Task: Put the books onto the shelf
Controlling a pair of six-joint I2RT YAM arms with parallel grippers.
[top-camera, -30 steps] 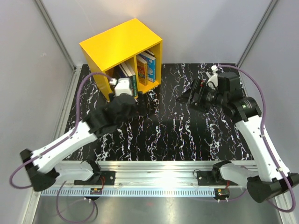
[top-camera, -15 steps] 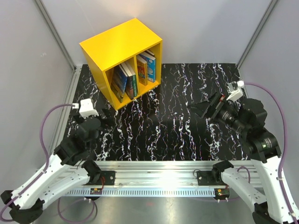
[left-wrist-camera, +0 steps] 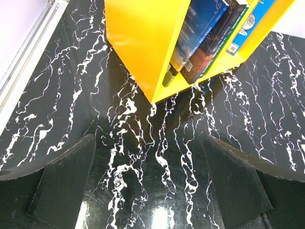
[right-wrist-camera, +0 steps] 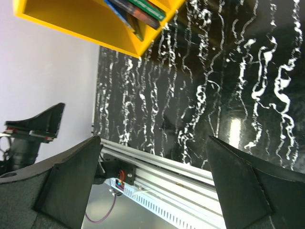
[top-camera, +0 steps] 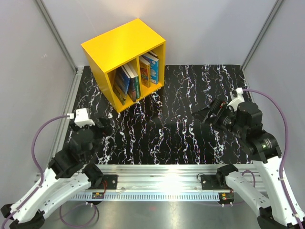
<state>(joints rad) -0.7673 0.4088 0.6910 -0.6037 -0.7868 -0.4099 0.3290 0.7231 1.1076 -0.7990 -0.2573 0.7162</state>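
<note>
Yellow shelf sits back-left on the black marbled table. Top view: every visible one of the books stands inside it, some leaning in the left compartment, the others in the right. No book is loose on the table, so stowing looks finished to me. Only parking the arms seems left. Left gripper is raised near the left table edge, well apart from the shelf, jaws spread wide, nothing held. Right gripper is on the right side, also spread, empty and touching nothing.

Left wrist: shelf corner ahead, with the books (blue, dark and green covers) tilted in the left compartment. Left gripper has its fingers far apart over bare table, nothing between them.

Right wrist: shelf shows in the top corner, book ends just poking out. Right gripper is wide open, with only table and the aluminium rail between its fingers.
</note>
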